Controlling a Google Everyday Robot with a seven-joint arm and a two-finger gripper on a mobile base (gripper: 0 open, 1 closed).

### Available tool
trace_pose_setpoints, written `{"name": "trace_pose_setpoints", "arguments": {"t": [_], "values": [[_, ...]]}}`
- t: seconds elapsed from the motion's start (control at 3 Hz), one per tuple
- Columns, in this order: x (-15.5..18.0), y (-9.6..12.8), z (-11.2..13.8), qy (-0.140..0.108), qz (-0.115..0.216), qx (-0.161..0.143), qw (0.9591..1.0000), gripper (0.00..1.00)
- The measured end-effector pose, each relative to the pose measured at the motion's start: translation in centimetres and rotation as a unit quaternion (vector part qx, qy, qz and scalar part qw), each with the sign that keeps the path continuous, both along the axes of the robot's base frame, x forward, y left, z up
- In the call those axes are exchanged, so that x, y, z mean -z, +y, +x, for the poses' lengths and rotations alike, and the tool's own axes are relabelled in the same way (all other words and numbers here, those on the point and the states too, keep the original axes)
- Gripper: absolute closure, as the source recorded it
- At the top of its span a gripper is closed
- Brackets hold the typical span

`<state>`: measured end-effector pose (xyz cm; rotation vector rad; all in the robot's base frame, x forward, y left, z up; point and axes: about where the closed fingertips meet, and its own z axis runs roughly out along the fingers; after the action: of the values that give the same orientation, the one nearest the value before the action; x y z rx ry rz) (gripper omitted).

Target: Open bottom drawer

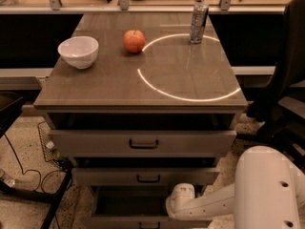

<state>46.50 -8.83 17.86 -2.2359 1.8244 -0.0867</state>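
Three grey-beige drawer fronts stack up under the brown table (119, 87) in the one camera view. We're down low with the gripper (181, 198): it sits at the rounded white tip of the robot's arm (214, 205), which reaches in from the big white body (269, 190) at lower right. That gripper is closed; whether it is holding anything, I cannot tell; its working end is tucked out of sight.

Just below and left of the gripper is the bottom drawer (114, 222), right at the lower edge of the view. Its front stands out from the cabinet, a dark open cavity shows behind it, and its small dark handle (150, 224) sits close under the gripper's left side. I cannot tell whether the two touch.

Directly above the gripper comes the middle drawer (109, 176) with its own little loop handle. Higher again is the top drawer (95, 142), the widest front, with a shadowed gap under the tabletop.

Up on the table, well above the gripper, a bright ring of light (190, 97) curves across the surface. A silver can (198, 20) stands upright on the ring's far edge; its label is too blurred to read. A red apple (134, 40) rests just left of the ring, and a white bowl (78, 51) sits further left, apart from the apple.

Far left of the gripper, a black cable (19, 168) trails over the speckled floor. A dark chair (286, 75) stands off to the upper right.
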Motion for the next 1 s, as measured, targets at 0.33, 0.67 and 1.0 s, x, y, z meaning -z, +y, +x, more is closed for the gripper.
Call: {"name": "trace_pose_setpoints", "arguments": {"t": [0.33,0.67,1.0], "values": [[1.6,-0.3,-0.6,0.022,-0.014,0.002,0.9996,1.00],[2.6,-1.6,-2.4,0.058,-0.031,0.016,0.9977,1.00],[2.5,-2.8,-4.9,0.082,-0.038,0.036,0.9952,1.00]]}}
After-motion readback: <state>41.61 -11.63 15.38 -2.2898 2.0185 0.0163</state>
